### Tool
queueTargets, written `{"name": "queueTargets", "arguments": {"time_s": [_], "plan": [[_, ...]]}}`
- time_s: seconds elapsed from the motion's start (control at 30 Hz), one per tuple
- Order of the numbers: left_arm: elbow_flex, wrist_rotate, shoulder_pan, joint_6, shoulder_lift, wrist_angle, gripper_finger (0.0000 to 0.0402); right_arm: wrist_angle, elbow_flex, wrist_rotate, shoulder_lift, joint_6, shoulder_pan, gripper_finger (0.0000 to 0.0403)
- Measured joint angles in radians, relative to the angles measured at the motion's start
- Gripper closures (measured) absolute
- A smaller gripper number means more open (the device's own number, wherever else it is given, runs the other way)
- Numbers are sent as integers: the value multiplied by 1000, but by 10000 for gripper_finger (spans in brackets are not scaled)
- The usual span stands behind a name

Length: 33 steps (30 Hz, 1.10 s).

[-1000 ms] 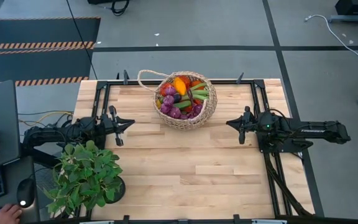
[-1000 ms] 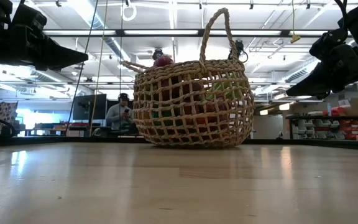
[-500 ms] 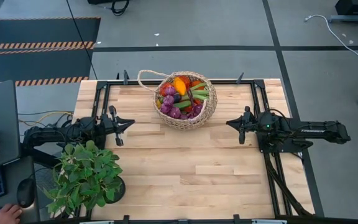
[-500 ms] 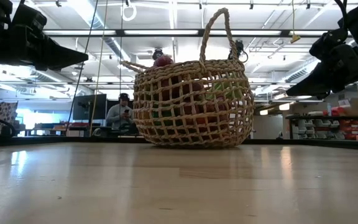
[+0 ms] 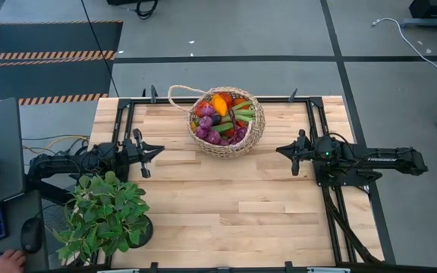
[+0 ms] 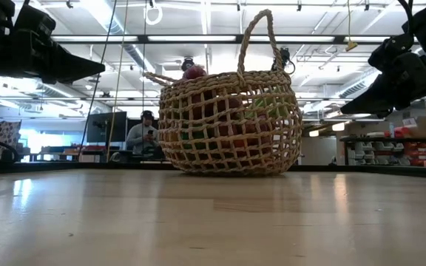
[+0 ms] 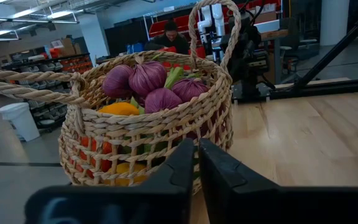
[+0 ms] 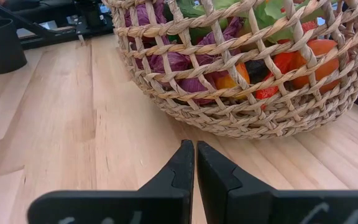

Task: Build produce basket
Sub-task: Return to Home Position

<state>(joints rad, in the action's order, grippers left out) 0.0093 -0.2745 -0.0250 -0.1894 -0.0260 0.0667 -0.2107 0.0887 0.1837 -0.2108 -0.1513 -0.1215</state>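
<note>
The tan open-weave straw basket (image 5: 227, 121) stands on its base at the far middle of the wooden table, one loop handle upright (image 6: 259, 41), the other lying out to the left (image 5: 179, 97). Produce (image 5: 220, 115) fills it: purple, orange, red and green pieces, also seen through the weave in the wrist views (image 7: 146, 81) (image 8: 229, 56). My left gripper (image 5: 160, 149) hovers shut at the table's left, its fingers (image 7: 196, 163) pointing at the basket. My right gripper (image 5: 279, 150) hovers shut at the right, its tip (image 8: 195, 155) short of the basket. Neither touches anything.
A leafy potted plant (image 5: 103, 216) stands at the table's near left corner. A black frame (image 5: 317, 121) runs along the table's edges. Bare wood (image 5: 234, 205) lies between and in front of the arms. A person's hand (image 5: 2, 262) rests at a desk off the table's left.
</note>
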Motion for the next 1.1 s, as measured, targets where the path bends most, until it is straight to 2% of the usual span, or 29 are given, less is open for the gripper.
{"name": "queueTargets", "arguments": {"time_s": [0.2, 0.53, 0.83, 1.1], "plan": [[0, 0, 0, 0, 0, 0, 378, 0, 0, 0, 0, 0, 0, 379], [0, 0, 0, 0, 0, 0, 366, 0, 0, 0, 0, 0, 0, 379], [0, 0, 0, 0, 0, 0, 376, 0, 0, 0, 0, 0, 0, 379], [0, 0, 0, 0, 0, 0, 365, 0, 0, 0, 0, 0, 0, 379]]}}
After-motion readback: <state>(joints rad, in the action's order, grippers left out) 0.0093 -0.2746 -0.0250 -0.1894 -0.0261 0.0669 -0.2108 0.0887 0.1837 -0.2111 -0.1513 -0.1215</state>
